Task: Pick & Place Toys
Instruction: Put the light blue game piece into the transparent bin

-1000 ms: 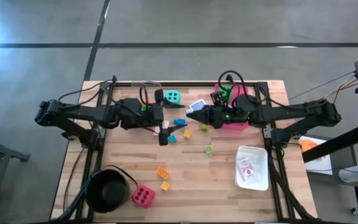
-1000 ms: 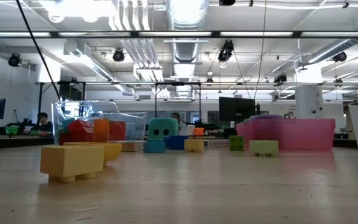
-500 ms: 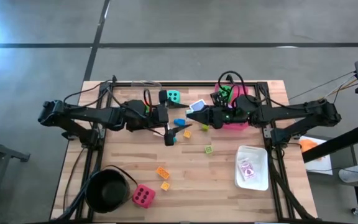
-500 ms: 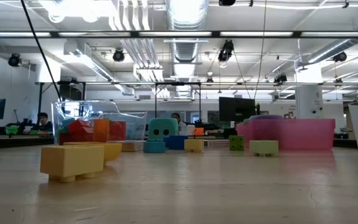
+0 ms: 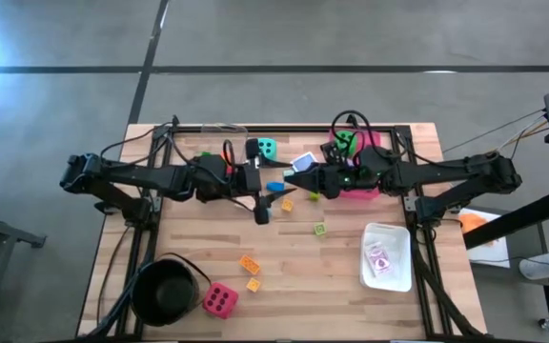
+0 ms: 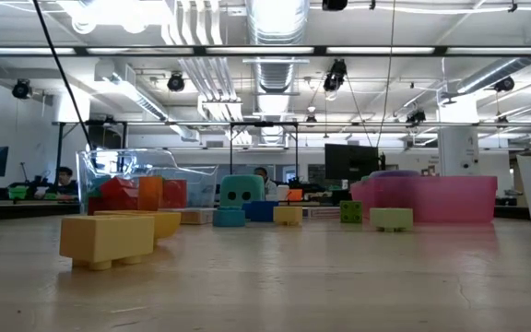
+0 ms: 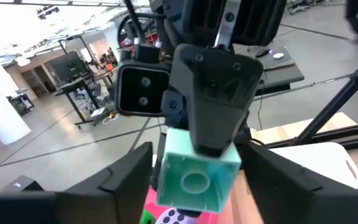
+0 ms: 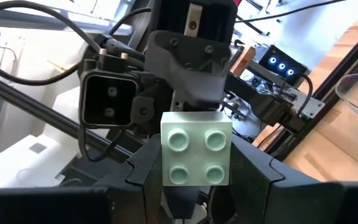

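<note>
Small pale-green block [image 8: 196, 157] sat pinched in right hand [image 8: 196, 186], studs facing right arm's camera; held mid-air above middle of surface [image 5: 351, 295], likely for handover. Left hand [image 7: 194, 180] faced it close, fingers [image 7: 132, 177] parted either side of block, not clamped — judged ready to receive. Hands met tip to tip in high view. Other toys waited: teal die [image 5: 267, 147] near far edge, pink-red die [image 5: 220, 300] beside black pot [image 5: 165, 291], small blocks scattered between.

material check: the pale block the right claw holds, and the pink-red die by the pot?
Pale green block: looks like hard moulded plastic, semi-gloss, with crisp round studs and sharp edges. Pink-red die: probably soft foam or fabric, matte, with rounded corners; too small to confirm.
</note>
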{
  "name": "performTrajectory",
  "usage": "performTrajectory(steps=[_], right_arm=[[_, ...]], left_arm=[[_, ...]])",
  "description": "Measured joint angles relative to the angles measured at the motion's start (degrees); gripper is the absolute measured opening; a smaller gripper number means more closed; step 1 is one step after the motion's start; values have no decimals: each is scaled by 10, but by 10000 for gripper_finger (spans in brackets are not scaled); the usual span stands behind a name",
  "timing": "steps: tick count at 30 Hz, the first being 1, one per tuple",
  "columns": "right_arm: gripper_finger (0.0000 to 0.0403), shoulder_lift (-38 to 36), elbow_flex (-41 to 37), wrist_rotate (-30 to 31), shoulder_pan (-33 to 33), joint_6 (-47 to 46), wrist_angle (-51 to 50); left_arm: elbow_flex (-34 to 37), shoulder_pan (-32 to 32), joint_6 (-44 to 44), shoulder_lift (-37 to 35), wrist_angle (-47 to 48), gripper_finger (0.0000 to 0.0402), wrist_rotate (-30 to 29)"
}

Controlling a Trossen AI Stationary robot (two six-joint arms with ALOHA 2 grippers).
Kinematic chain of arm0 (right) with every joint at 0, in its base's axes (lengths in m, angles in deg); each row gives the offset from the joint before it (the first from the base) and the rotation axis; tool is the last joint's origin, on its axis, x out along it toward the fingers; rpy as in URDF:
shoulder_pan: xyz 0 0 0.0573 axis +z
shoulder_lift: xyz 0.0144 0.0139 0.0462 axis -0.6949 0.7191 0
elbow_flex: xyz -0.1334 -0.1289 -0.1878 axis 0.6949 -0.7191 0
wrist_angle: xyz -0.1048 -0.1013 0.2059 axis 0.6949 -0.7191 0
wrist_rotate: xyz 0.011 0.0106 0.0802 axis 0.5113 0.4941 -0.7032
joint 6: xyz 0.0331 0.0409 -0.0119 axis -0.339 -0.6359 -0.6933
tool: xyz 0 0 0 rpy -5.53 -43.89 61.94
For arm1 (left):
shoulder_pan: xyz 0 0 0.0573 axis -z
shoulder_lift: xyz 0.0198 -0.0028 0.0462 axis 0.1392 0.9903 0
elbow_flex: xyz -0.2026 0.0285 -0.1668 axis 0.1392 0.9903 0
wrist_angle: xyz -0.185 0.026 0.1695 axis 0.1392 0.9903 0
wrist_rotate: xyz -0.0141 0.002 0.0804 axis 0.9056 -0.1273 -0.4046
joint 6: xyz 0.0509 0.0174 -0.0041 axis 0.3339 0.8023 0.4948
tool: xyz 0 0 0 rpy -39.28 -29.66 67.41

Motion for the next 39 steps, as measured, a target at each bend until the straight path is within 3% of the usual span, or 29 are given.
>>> performTrajectory(steps=[7, 14, 21, 26, 32, 36, 39], right_arm=[[129, 0, 0, -2, 0, -6, -1], [136, 0, 0, -7, 0, -6, 3], [296, 0, 0, -8, 0, 5, 3], [354, 0, 0, 5, 0, -3, -12], [362, -7, 0, 38, -5, 1, -135], [363, -4, 0, 39, -6, 39, -218], [363, -3, 0, 38, -6, 58, -252]], left_arm=[[0, 0, 21, 0, -2, 140, 0], [0, 1, 20, -1, -4, 135, -7], [0, 2, -35, -6, -3, 135, -12], [0, 2, -55, -30, 14, 135, -38], [0, -15, -175, -82, 100, 135, -96], [0, -61, -297, -108, 232, 135, -153], [0, -122, -415, -112, 345, 135, -153]])
